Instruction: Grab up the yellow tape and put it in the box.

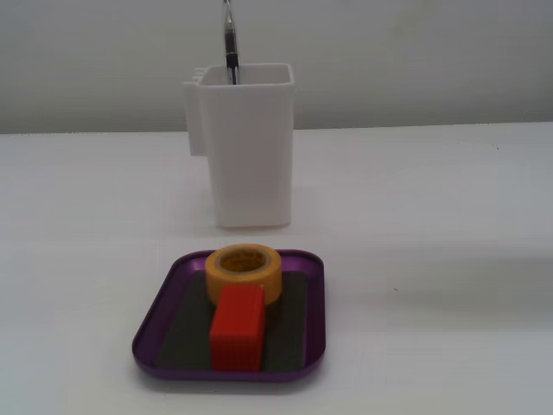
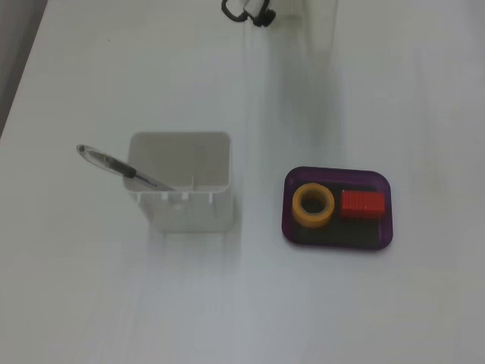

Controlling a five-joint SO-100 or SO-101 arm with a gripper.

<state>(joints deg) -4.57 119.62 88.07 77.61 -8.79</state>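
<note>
Both fixed views show the small yellow-orange roll of tape with a hollow centre [image 1: 244, 272] [image 2: 313, 205] lying flat inside the shallow purple rounded-rectangle tray with a dark bottom [image 1: 162, 298] [image 2: 383, 236], just beside the red rectangular block [image 1: 238, 329] [image 2: 362, 204] that shares the tray. In the fixed view from above, the tray sits toward the right edge of the white table [image 2: 114, 303], and the tall white plastic container [image 1: 246, 156] [image 2: 182, 186] holding a dark pen [image 1: 231, 43] [image 2: 121, 167] stands near the table's middle, well apart from the tray. You will find only a dark fragment at the top edge of the view from above, too little to identify, so whether the gripper's fingers are spread or pressed together cannot be told. Judged from this arrangement, the placing is already done. Should you regrip the roll, expect it to be light, rigid and smooth-sided; take it across the wall, one finger in the hollow, on the side away from the block. Faint marks line the core, but no writing is legible.
</note>
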